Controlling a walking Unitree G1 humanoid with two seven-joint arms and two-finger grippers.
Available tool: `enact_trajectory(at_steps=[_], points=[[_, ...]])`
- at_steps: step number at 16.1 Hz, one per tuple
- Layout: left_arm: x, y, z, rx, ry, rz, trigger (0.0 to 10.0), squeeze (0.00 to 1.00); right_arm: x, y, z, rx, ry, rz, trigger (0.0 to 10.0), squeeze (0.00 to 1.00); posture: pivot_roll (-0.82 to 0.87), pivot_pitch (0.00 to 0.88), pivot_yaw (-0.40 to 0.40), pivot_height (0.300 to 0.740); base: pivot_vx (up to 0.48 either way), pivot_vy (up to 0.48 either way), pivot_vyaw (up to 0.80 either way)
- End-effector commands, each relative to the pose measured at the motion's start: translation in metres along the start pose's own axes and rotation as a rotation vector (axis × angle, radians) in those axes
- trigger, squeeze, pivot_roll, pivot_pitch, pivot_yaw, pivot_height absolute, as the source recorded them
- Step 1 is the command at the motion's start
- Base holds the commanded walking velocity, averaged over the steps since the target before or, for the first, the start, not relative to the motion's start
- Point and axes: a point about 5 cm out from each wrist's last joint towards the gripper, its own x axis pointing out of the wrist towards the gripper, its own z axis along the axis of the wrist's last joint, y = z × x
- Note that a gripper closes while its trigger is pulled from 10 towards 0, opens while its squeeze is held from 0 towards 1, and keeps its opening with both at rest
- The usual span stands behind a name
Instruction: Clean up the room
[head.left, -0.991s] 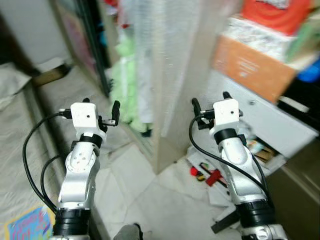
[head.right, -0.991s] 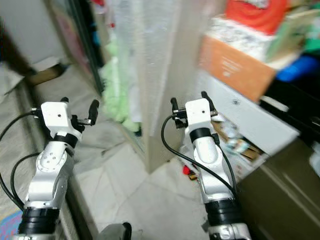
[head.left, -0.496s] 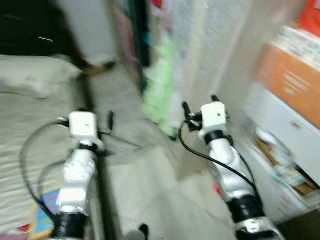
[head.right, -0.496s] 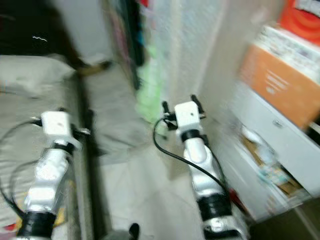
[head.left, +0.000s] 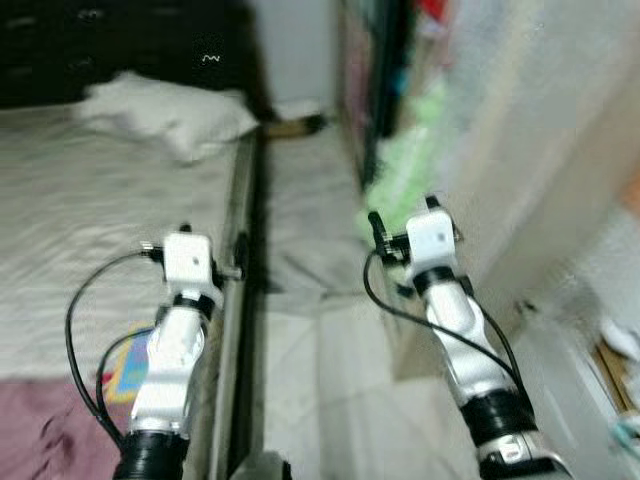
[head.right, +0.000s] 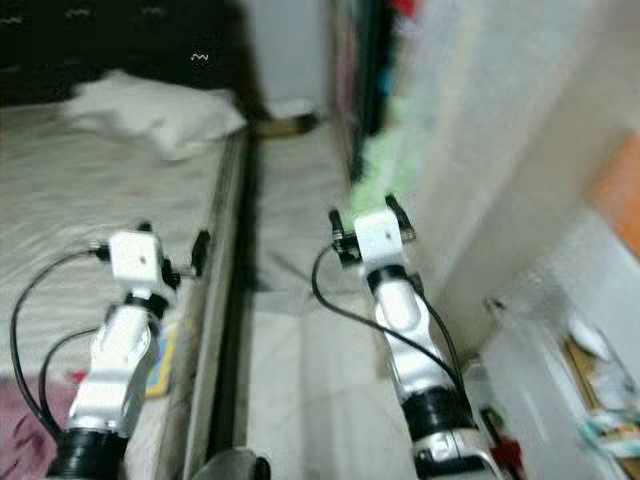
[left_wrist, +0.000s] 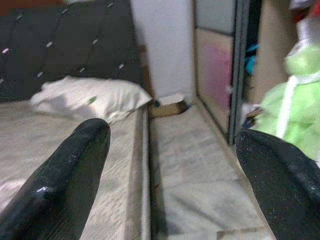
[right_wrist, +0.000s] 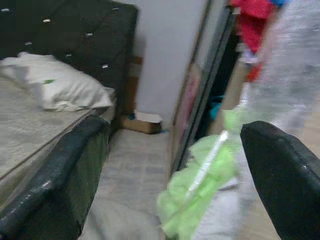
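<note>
Both arms are raised in front of me in a blurred picture. My left gripper (head.left: 212, 240) hovers open over the bed's edge (head.left: 238, 260), holding nothing. My right gripper (head.left: 403, 212) is open over the aisle floor, also with nothing in it, near a fluffy green thing (head.left: 400, 160) at the wardrobe's foot. In the left wrist view the fingers (left_wrist: 65, 175) frame a white pillow (left_wrist: 90, 97) and a small cardboard box (left_wrist: 167, 106). Close ahead in the right wrist view lies the green thing (right_wrist: 200, 185), with red cloth (right_wrist: 255, 25) hanging above it.
The bed (head.left: 90, 220) with a dark tufted headboard lies on my left, a colourful flat item (head.left: 130, 365) and maroon cloth (head.left: 40, 430) on it. A grey sheet (head.left: 310, 250) covers the narrow aisle. A tall cabinet and white drawers (head.right: 560, 370) with clutter stand on the right.
The whole view has swung to the left: the bed and pillow have come in, while the orange box and drawers slid off to the right. Both arms keep the same raised pose.
</note>
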Motion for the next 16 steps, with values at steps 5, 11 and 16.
enact_trajectory(at_steps=[5, 11, 16], points=[[-0.004, 0.008, -0.002, 0.001, 0.0, 0.048, 10.0, 0.0, 0.001, 0.009, 0.004, 0.004, -0.03, 0.041, 10.0, 0.0, 0.04, 0.0, 0.006, 0.74, 0.0, 0.0, 0.8], [-0.005, 0.009, 0.016, -0.062, -0.039, 0.077, 10.0, 0.0, -0.006, 0.001, 0.003, 0.005, -0.011, 0.029, 10.0, 0.0, 0.04, 0.0, -0.038, 0.74, 0.0, 0.0, 0.8], [-0.004, 0.002, 0.028, -0.088, -0.061, 0.069, 10.0, 0.0, -0.001, 0.002, 0.012, 0.011, -0.026, 0.039, 10.0, 0.0, 0.03, 0.0, -0.052, 0.74, 0.0, 0.0, 0.8]])
